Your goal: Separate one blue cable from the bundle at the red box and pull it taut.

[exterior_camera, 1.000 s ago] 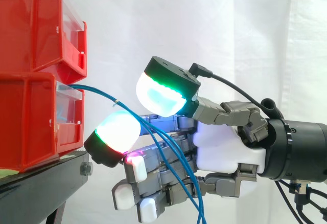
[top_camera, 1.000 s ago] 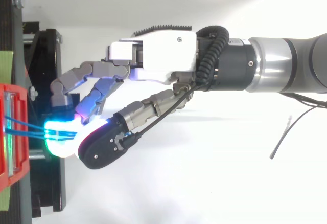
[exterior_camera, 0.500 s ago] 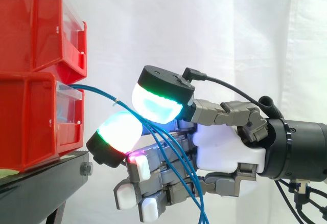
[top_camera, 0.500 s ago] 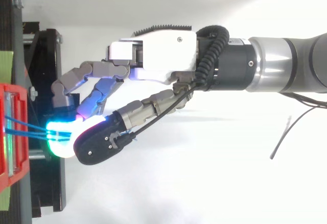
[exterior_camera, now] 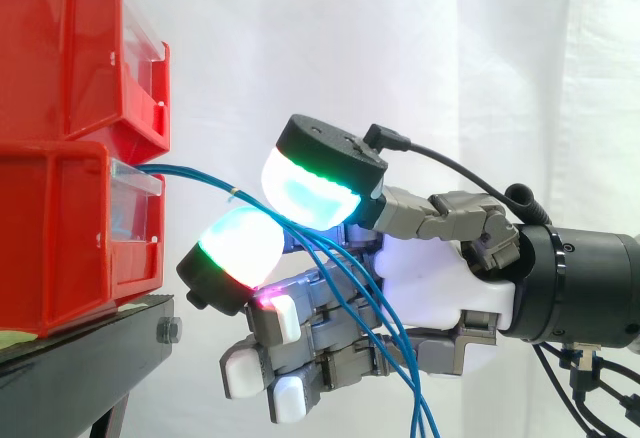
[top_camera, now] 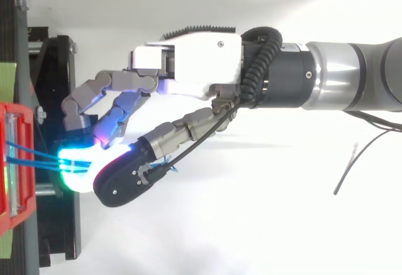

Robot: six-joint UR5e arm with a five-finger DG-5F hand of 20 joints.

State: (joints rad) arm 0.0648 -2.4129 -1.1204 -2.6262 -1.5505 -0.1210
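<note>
Here, robot hand [exterior_camera: 440, 278] pinching blue cables [exterior_camera: 190, 172], beside red bins [exterior_camera: 60, 228], black stand [exterior_camera: 70, 368]

Background, side view: white curtain [exterior_camera: 450, 58] fills the frame behind the work, evenly and brightly lit, with soft vertical folds and one sharper crease near the right edge. Lower left: black stand [exterior_camera: 70, 368], its top edge sloping, a bolt [exterior_camera: 168, 331] on its corner. Top view: same stand along the left edge; the rest is a plain white ground [top_camera: 251, 231], possibly cloth, shaded grey toward the upper left.
</note>
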